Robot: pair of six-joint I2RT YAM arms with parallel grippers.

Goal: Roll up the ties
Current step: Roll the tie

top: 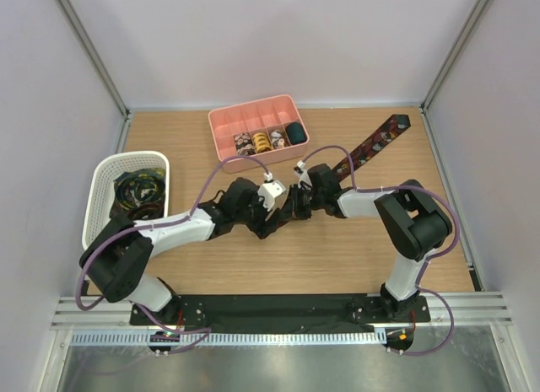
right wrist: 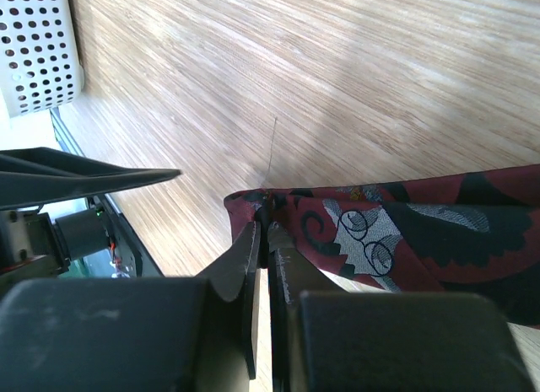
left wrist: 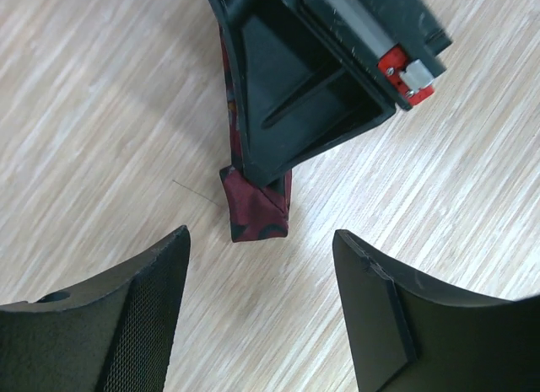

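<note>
**Right gripper pinches the tie's folded end; left gripper stands wide around it**

The tie (top: 371,147) lies flat on the surface (top: 337,257). It runs as a long diagonal strip from near the far right corner in toward the middle. It is dark red with black swirls and pale printed patches. Its inner end is folded back on itself into a short blunt flap, which rests on the wood.

The right gripper (right wrist: 266,215) is clamped on that folded end. Its two fingers are pressed together with the cloth edge between them, and the rest of the tie trails away behind it.

The left gripper (left wrist: 260,236) faces it from the other side with its jaws spread wide. One finger stands on each side of the flap and neither touches the cloth. The two grippers meet near the middle of the surface, just apart from each other.

Toward the far edge, left of the tie's outer end, sits a pink divided tray (top: 226,135). Rolled ties (top: 261,141) sit as small coils in the compartments of its near row, and the far row looks bare.

Against the left edge stands a white perforated basket (top: 97,198) with a tangle of loose ties (top: 139,190) inside, dark with yellow and green.
</note>
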